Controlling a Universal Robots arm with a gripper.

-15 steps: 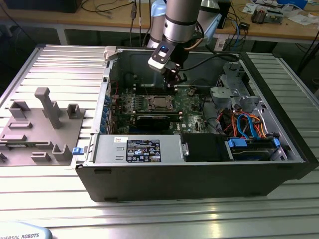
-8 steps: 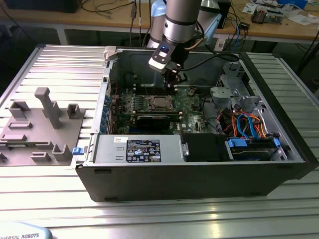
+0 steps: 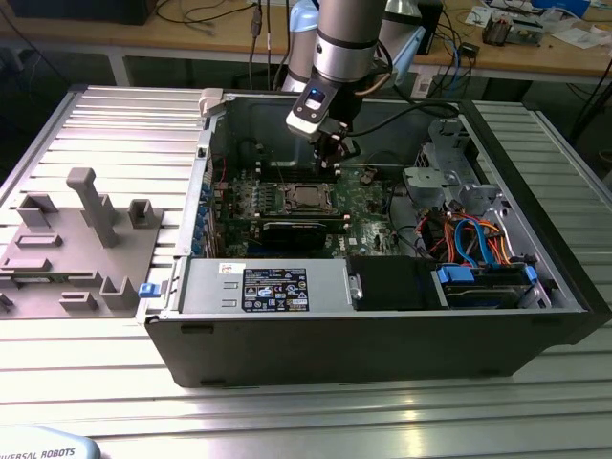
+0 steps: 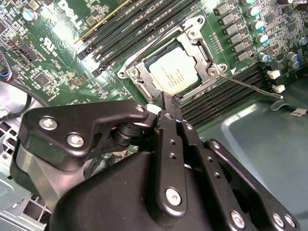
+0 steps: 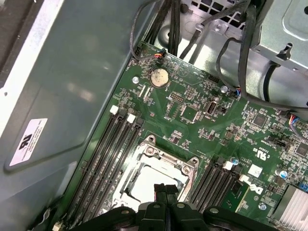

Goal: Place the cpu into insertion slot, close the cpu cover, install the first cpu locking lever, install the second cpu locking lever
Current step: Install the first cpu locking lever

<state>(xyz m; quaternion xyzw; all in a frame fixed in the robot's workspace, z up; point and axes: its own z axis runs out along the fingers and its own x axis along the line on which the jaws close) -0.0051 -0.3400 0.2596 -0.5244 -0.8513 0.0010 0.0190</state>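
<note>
Tool point(image 4: 170, 99) closed, seemingly near seated cpu point(image 4: 177, 72)

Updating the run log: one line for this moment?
gripper shut, by slot | cpu in slot | cover down | one lever out

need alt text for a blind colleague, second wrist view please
The shut black claw is at the edge of the insertion slot, where the cpu lies under the silver cpu cover. A thin metal lever juts out across the memory slots.
</note>
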